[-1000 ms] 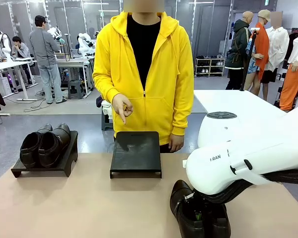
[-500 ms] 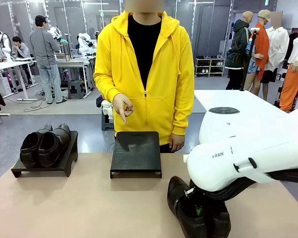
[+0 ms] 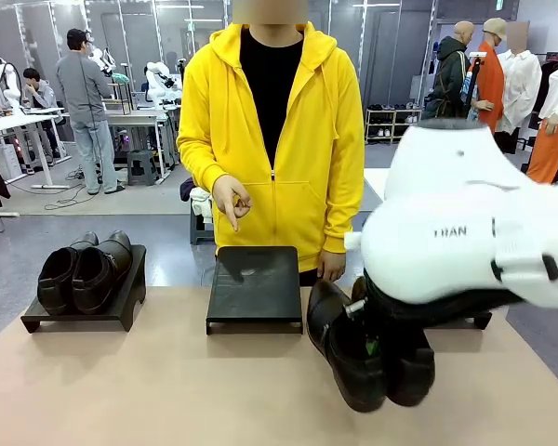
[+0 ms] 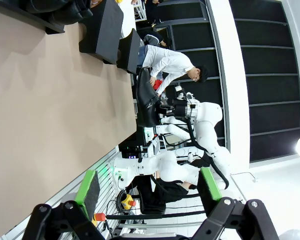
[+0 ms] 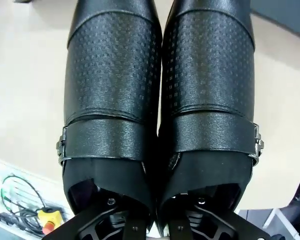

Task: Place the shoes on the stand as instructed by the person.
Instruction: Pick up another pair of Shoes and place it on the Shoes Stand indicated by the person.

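Shoes of the brown pair [image 3: 82,271] sit side by side on the left stand [image 3: 74,323], near the table's [image 3: 149,390] left edge. Just to the right, with a gap between, the middle stand [image 3: 256,283] has a bare top. The person [image 3: 214,111] points a hand [image 3: 230,200] down over it. Bare tabletop runs in front of both stands to the near edge.

Right of the middle stand, the black pair [image 3: 339,346] hangs clear of the table, roughly level. The right gripper [image 5: 155,205] has a finger in each shoe and pinches their inner walls together. The left gripper [image 4: 149,192] is spread wide on nothing, off the table's side.

The right arm [image 3: 465,242] bears the letters "RAN".
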Controlling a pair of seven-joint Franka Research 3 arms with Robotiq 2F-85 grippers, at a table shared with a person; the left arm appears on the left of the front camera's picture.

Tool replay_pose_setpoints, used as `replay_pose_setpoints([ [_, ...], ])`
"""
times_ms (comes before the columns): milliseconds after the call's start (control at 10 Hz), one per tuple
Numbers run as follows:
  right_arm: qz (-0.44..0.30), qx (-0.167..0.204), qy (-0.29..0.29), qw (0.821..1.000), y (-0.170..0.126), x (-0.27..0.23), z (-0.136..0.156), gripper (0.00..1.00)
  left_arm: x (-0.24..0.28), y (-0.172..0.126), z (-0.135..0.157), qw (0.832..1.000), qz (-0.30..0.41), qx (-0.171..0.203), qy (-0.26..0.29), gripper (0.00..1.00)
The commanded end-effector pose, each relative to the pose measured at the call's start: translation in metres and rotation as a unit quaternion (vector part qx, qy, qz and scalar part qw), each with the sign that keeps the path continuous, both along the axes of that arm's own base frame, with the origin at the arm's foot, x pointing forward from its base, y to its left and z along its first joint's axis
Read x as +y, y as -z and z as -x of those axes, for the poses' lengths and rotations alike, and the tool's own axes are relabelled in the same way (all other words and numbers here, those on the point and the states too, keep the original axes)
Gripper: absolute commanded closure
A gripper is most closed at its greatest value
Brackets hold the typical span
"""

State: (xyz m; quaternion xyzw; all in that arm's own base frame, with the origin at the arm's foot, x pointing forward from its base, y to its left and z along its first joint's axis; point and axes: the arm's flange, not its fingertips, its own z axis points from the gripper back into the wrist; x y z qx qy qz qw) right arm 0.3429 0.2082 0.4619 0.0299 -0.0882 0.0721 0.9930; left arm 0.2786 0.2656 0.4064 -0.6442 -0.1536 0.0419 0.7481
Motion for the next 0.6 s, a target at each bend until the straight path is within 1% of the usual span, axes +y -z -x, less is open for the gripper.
replay_pose_setpoints([
  [0,-0.019,-0.011,-0.004,1.000,-0.025,0.031,-0.030,1.00,-0.003,-0.001,0.004,1.000,-0.003,-0.006,0.004,0.00],
  [200,-0.028,-0.014,-0.007,0.999,-0.037,0.059,-0.059,1.00,-0.003,-0.001,0.004,1.000,-0.003,-0.006,0.004,0.00],
  [500,-0.027,-0.025,-0.009,0.999,-0.035,0.085,-0.087,1.00,-0.003,-0.001,0.004,1.000,-0.003,-0.006,0.004,0.00],
])
